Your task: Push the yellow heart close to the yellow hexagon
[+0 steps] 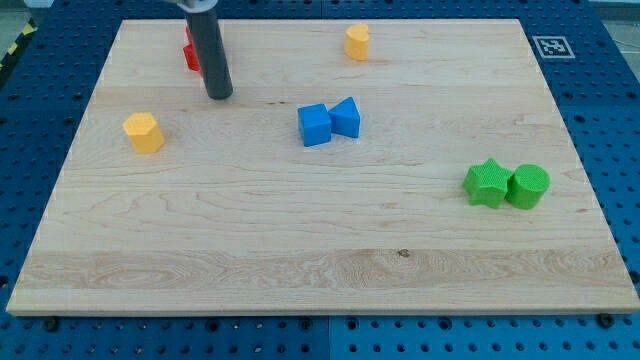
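**A:** Where is the yellow heart (357,42)?

**B:** Near the board's (300,250) far edge, about one o'clock from the middle. Its outline is small here, so I call it the heart mostly because the other yellow piece has flat facets. That one, the yellow hexagon (143,132), sits well apart at nine o'clock, near the view's left edge.

**A:** And your pincer: wide, narrow, holding something?

**B:** There's none. The arm ends in a plain rod (208,45), so nothing opens or closes. My tip (219,95) rests on the wood, touching no block. The heart lies toward two o'clock from it, the hexagon toward eight, and a red block (190,48) is partly hidden behind the rod at eleven.

**A:** How will the heart behave?

**B:** My guess is light, rigid plastic that slides easily on smooth wood. It won't squash, but it may spin or slip sideways off a round rod.

**A:** So where do you press?

**B:** On its two o'clock side, square through its middle, steering it toward eight o'clock.

**A:** Anything in the way?

**B:** The blue cube (314,125) and the blue block (346,117) touching it sit just below that line. The green star (487,183) and green cylinder (527,186) are far off at four o'clock.
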{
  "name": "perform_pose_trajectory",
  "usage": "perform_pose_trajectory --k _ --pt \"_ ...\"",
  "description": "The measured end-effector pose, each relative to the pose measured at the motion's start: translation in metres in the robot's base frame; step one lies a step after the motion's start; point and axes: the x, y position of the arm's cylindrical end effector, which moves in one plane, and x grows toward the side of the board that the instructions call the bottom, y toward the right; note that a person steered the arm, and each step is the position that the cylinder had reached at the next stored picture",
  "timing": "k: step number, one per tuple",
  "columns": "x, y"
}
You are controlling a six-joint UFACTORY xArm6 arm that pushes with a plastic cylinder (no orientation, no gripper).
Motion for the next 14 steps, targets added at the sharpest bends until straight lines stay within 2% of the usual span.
perform_pose_trajectory --k 2,6,8,10,11,12,13,14 --pt "-0.021 0.012" --pt "-0.024 0.038" --pt "-0.027 0.111" --pt "-0.035 0.213" --pt "-0.067 0.265" --pt "-0.108 0.269" --pt "-0.113 0.219" --pt "-0.108 0.203"
